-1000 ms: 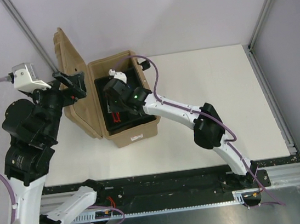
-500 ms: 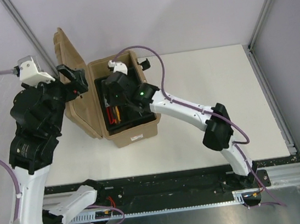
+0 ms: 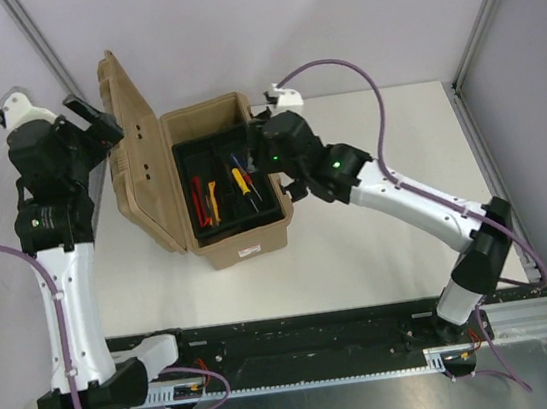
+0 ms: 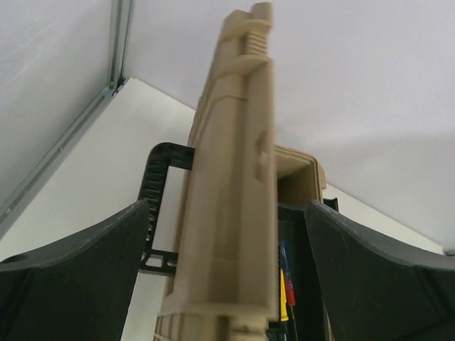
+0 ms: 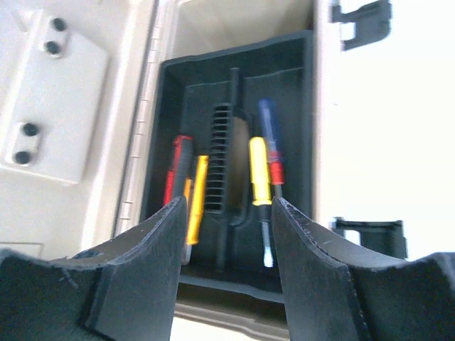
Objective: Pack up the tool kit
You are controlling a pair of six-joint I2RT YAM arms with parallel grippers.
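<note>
Tan lid (image 4: 227, 213) stands upright, dead ahead of left gripper (image 3: 93, 122), which is wide open, empty and nearer. Right gripper (image 5: 229, 206) half-open, empty, over tray (image 5: 192, 99).

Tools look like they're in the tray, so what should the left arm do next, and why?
Probably swing the lid down over the toolbox: the open left gripper faces its upright edge, screwdrivers lie in the inner tray, and the right gripper holds nothing.
</note>
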